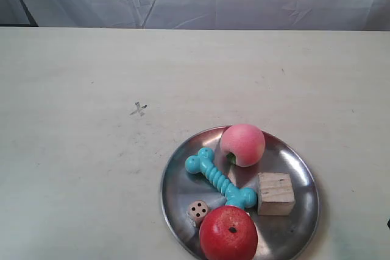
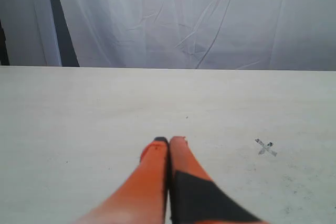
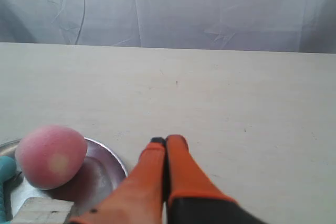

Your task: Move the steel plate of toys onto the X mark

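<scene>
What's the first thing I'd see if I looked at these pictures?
The shiny steel plate at the exterior view's lower right grabs the eye, with a red apple, a pink peach and a turquoise bone on it. Up and left of it, apart from the plate, is a faint grey X mark.

My left gripper (image 2: pixel 169 141) is pointing out across a pale table (image 2: pixel 79 129), its two orange fingers (image 2: pixel 155 166) pressing together along their length with no gap showing at the tips. A black patch (image 2: pixel 202 200) is covering part of one finger nearer the camera. A small grey X mark (image 2: pixel 266 147) is lying on the table off to one side of my fingertips, apart from them. Beyond the table's far edge a creased white curtain (image 2: pixel 210 19) is hanging, a dark strip (image 2: pixel 59 19) showing between two panels.
</scene>
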Available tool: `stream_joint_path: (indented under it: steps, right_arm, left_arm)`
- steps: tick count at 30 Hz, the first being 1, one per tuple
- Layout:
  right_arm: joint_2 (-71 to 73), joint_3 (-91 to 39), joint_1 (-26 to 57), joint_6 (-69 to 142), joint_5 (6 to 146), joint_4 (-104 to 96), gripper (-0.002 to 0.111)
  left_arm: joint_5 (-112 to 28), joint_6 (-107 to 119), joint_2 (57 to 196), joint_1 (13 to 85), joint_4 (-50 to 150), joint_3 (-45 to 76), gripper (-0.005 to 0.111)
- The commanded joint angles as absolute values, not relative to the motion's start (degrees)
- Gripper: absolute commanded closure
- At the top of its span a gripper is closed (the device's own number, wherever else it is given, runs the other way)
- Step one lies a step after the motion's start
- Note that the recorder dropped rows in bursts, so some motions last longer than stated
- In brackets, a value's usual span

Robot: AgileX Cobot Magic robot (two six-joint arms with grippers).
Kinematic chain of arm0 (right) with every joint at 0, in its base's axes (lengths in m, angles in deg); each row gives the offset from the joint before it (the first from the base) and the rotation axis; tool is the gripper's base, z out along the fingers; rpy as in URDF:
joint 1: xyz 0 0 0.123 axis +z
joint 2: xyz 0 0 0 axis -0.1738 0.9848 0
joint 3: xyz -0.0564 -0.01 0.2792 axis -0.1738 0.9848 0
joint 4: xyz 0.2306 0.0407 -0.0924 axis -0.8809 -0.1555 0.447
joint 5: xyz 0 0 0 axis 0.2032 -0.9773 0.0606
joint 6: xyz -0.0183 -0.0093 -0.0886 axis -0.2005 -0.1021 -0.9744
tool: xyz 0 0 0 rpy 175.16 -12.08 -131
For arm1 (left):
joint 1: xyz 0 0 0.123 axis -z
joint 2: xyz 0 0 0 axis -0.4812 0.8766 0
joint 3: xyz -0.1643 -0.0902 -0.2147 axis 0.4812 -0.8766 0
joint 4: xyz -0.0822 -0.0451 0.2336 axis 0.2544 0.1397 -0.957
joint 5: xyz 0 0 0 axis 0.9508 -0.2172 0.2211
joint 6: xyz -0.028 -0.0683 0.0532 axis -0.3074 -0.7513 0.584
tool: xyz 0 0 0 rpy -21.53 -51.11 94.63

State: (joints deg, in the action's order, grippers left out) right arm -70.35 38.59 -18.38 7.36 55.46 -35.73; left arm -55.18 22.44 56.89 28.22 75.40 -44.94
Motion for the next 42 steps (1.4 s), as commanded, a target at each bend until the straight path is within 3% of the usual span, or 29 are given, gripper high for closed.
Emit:
stream_joint_path:
  steps: [1, 42]
  right_arm:
    - [-70.62, 39.08, -18.5, 7.26, 55.71, -35.82, 0.109]
    - [-70.62, 39.08, -18.5, 7.26, 57.24, -35.79, 0.109]
  left_arm:
    - [-54.45, 22.42, 56.67, 28.44, 75.5, -45.2, 0.107]
    - [-54.45, 22.42, 56.67, 28.44, 75.98, -45.2, 0.107]
